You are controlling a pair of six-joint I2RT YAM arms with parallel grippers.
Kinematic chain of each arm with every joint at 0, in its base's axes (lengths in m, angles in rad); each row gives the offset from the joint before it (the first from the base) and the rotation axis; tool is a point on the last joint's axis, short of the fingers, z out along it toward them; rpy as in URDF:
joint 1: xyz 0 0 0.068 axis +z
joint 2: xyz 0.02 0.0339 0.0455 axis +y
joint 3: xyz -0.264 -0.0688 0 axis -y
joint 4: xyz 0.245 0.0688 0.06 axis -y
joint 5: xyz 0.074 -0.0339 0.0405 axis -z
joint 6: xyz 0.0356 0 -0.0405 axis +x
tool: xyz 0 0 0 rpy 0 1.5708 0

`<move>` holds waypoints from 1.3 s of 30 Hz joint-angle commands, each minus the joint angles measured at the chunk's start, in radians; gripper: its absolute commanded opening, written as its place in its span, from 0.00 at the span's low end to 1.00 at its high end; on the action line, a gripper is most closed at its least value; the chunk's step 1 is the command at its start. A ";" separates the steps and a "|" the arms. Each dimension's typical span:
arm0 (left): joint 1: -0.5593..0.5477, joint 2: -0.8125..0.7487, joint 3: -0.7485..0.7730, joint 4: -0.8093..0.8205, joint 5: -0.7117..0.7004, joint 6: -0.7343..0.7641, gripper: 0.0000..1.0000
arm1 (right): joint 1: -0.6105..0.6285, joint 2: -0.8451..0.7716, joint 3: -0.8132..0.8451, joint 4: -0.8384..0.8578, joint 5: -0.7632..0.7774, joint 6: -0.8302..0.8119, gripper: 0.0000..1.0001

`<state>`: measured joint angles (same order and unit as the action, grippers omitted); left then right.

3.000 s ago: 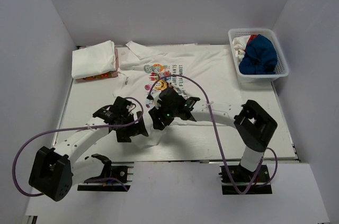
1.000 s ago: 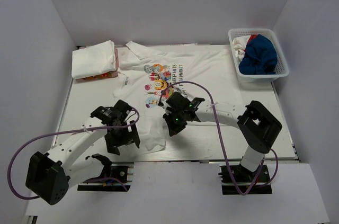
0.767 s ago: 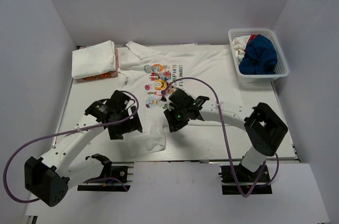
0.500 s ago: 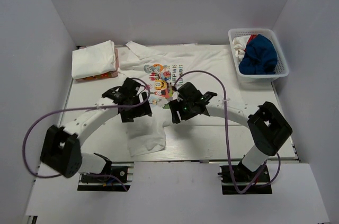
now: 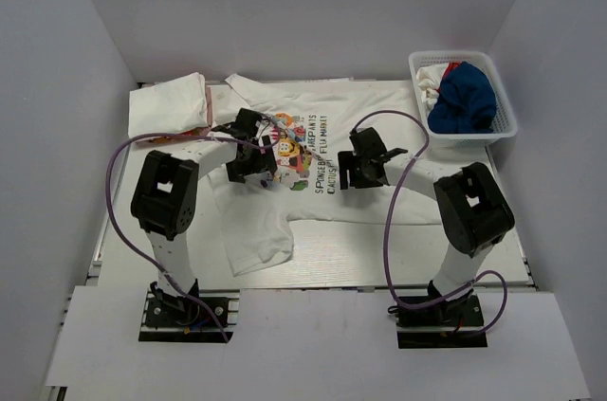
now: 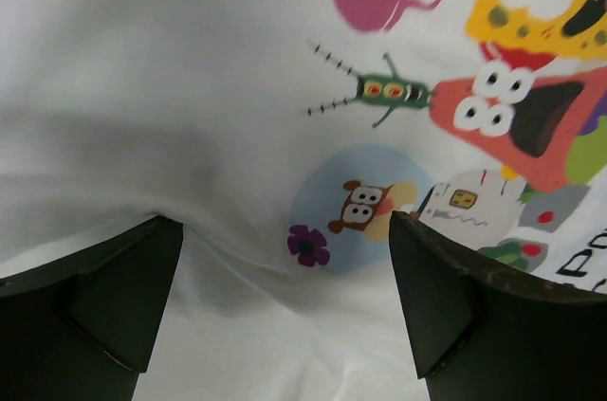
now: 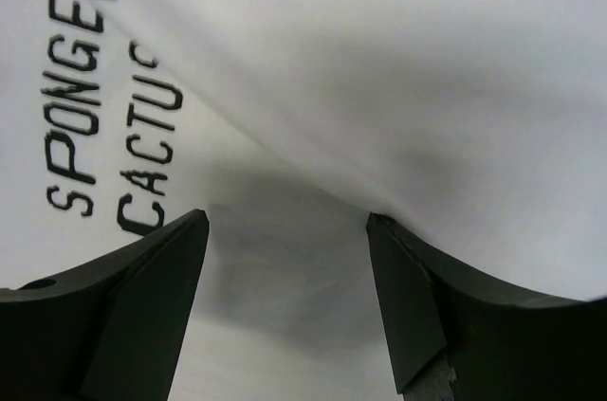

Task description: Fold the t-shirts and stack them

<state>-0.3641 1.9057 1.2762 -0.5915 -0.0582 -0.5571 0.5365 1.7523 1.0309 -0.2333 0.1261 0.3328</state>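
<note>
The setting is a robotics laboratory test cell. Plain white panels (image 5: 313,3) enclose a white table (image 5: 351,254) on three sides. A left arm (image 5: 163,194) and a right arm (image 5: 472,207) stand on bolted base plates (image 5: 190,311) at the near edge. Exposed purple cables (image 5: 107,197) loop alongside the arms.

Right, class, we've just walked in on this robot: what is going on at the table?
Two arms are working on a white printed t-shirt spread on the table. The left gripper sits open over its cartoon print, and the right gripper is open beside the black lettering. One folded white shirt lies at the far left corner, and a basket at the far right holds more clothes.
</note>
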 commanded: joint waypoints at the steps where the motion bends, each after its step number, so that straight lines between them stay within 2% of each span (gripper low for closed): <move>1: 0.039 0.128 0.035 0.137 0.096 0.063 1.00 | -0.059 0.085 0.015 0.054 0.001 -0.017 0.75; 4: 0.065 0.190 0.115 0.168 0.139 0.097 1.00 | -0.093 0.117 0.060 0.069 -0.022 -0.049 0.75; 7: 0.065 0.247 0.257 0.101 0.179 0.128 1.00 | -0.096 0.112 0.123 0.040 -0.023 -0.077 0.75; 10: 0.065 0.207 0.258 0.101 0.169 0.155 1.00 | -0.095 0.066 0.127 0.054 -0.031 -0.104 0.81; 11: 0.065 0.157 0.247 0.101 0.155 0.155 1.00 | -0.092 0.053 0.126 0.052 -0.032 -0.106 0.87; 14: 0.056 0.046 0.186 0.067 0.084 0.142 1.00 | -0.081 -0.022 0.097 0.054 -0.063 -0.106 0.90; 17: 0.047 -0.132 0.088 0.055 0.072 0.117 1.00 | -0.058 -0.137 0.052 0.077 -0.196 -0.136 0.90; 18: 0.047 -0.223 0.033 0.036 0.072 0.077 1.00 | -0.035 -0.152 0.038 0.094 -0.265 -0.144 0.90; 22: 0.047 -0.423 -0.168 -0.011 0.060 -0.041 1.00 | 0.121 -0.198 0.053 0.072 -0.390 -0.120 0.90; 23: 0.047 -0.526 -0.264 -0.025 0.060 -0.061 1.00 | 0.190 -0.188 0.058 0.072 -0.410 -0.120 0.90; 26: 0.060 -0.683 -0.446 -0.097 0.038 -0.165 1.00 | 0.330 -0.114 0.080 0.106 -0.498 -0.120 0.90; 28: 0.060 -0.819 -0.507 -0.151 0.006 -0.216 1.00 | 0.370 -0.048 0.112 0.140 -0.583 -0.120 0.90; 31: 0.060 -0.959 -0.596 -0.186 0.006 -0.257 1.00 | 0.424 0.048 0.175 0.152 -0.541 -0.132 0.90; 35: 0.060 -1.036 -0.664 -0.177 0.041 -0.257 1.00 | 0.445 0.145 0.241 0.132 -0.540 -0.132 0.90; 39: 0.060 -1.039 -0.673 -0.168 0.041 -0.257 1.00 | 0.441 0.161 0.178 0.135 -0.510 -0.100 0.90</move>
<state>-0.3088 0.8726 0.6113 -0.7738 -0.0189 -0.7948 0.9821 1.9255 1.2152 -0.1101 -0.3897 0.2180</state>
